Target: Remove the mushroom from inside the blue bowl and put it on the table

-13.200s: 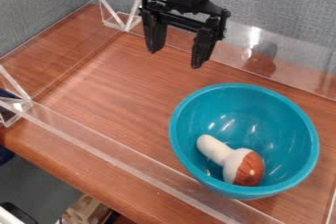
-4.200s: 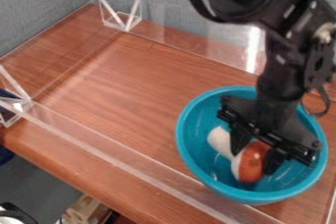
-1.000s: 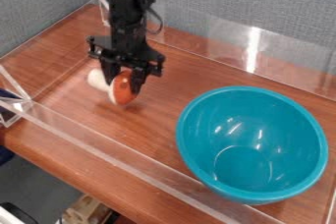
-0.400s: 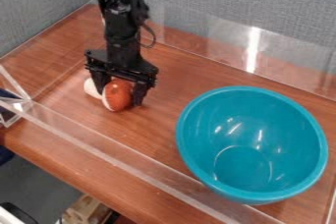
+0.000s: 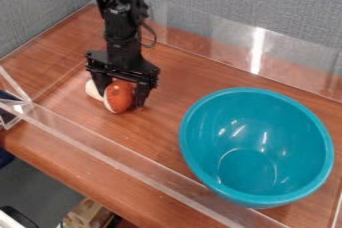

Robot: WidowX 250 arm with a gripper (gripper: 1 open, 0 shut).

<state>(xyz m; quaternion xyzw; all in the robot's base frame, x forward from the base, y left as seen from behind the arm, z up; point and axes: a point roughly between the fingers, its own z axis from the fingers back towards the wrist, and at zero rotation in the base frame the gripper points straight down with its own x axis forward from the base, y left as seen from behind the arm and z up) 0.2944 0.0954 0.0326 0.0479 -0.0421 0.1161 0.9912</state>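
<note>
The mushroom [image 5: 119, 95] lies on its side on the table [image 5: 80, 72] at the left, reddish-brown cap toward the camera, cream stem [image 5: 95, 88] poking out to the left. My gripper [image 5: 120, 88] points straight down over it, its black fingers [image 5: 144, 89] standing apart on either side of the cap, so it is open around the mushroom. The blue bowl [image 5: 257, 146] sits empty at the lower right, well apart from the gripper.
Low clear acrylic walls [image 5: 94, 154] run along the table's front, left and back edges. Two white bracket supports [image 5: 11, 110] hold the wall at the left. Bare wood lies between the mushroom and the bowl.
One second ago the gripper was already around the mushroom on the table. It has since hardly moved, the mushroom still resting on the wood.
</note>
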